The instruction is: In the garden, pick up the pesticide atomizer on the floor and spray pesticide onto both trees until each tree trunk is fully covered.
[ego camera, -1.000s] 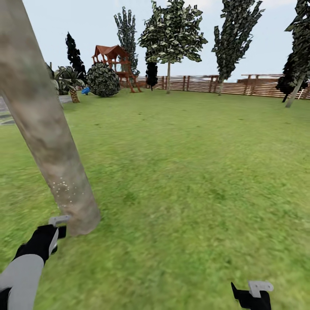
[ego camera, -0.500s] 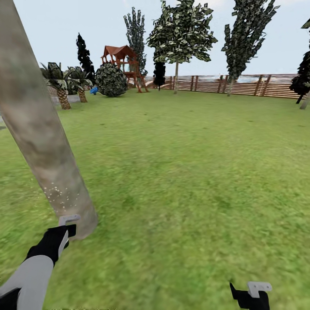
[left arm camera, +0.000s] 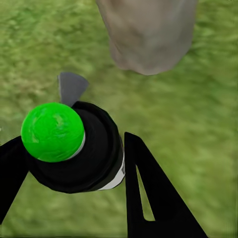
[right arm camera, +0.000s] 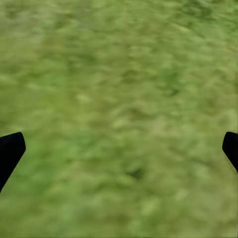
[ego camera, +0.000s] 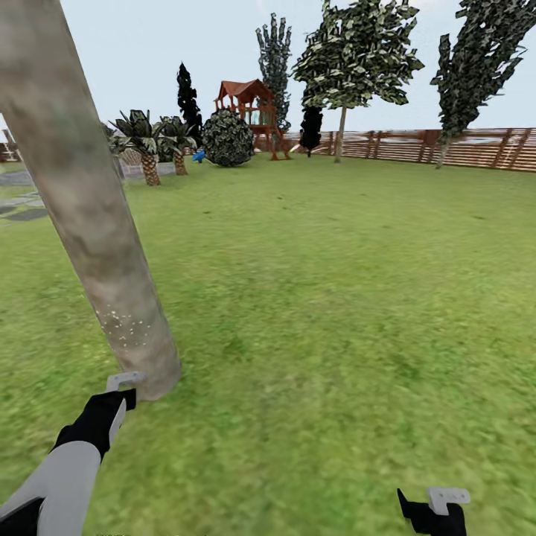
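Head cam looks down over lawn (ego camera: 335, 298); left wrist cam shares trunk (ego camera: 97, 223) base, close.

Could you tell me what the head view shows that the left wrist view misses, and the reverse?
Head view alone: the white speckles low on the tree trunk, the wooden fence, the red playhouse, the palms and the open right gripper.
Left wrist view alone: the black atomizer with its green top, clamped between the fingers.
Both: the trunk's base, the grass and the left gripper.
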You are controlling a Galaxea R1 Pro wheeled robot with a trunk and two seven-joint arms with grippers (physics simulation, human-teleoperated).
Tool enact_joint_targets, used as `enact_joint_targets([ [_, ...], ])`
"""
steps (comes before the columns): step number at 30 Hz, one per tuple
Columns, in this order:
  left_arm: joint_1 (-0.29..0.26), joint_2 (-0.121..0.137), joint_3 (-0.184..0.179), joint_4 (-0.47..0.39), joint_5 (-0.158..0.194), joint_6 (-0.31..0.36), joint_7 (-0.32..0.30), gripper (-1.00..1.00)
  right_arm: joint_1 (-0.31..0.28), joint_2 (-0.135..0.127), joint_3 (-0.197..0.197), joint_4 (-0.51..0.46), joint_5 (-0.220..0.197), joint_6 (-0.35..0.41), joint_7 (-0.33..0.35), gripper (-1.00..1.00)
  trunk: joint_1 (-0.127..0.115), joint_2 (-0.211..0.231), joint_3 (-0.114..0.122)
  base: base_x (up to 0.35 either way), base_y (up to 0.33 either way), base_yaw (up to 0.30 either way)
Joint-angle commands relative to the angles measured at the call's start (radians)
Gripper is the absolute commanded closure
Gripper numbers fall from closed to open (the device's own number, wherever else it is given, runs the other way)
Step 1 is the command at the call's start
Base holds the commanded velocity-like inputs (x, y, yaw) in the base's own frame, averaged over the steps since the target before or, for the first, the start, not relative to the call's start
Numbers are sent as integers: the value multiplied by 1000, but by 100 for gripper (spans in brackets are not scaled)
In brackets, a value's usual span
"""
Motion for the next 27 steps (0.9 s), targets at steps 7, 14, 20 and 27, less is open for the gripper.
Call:
enact_joint_targets([
  [7,-1,-2,4,-1,-3,4,-1,100,-1,0,-9,2,4,-4,8,-100,0,0,-1,167,-250,278],
  [14,-1,-2,4,-2,-3,3,-1,100,-1,0,-9,-1,4,-4,8,-100,0,0,-1,168,-245,278],
  [20,-1,-2,4,-6,-3,3,1,100,-1,0,-9,-2,4,-4,8,-100,0,0,-1,43,-265,211],
  [27,-1,-3,4,-7,-3,4,2,100,-1,-1,-9,-3,4,-4,8,-100,0,0,-1,0,-274,2],
])
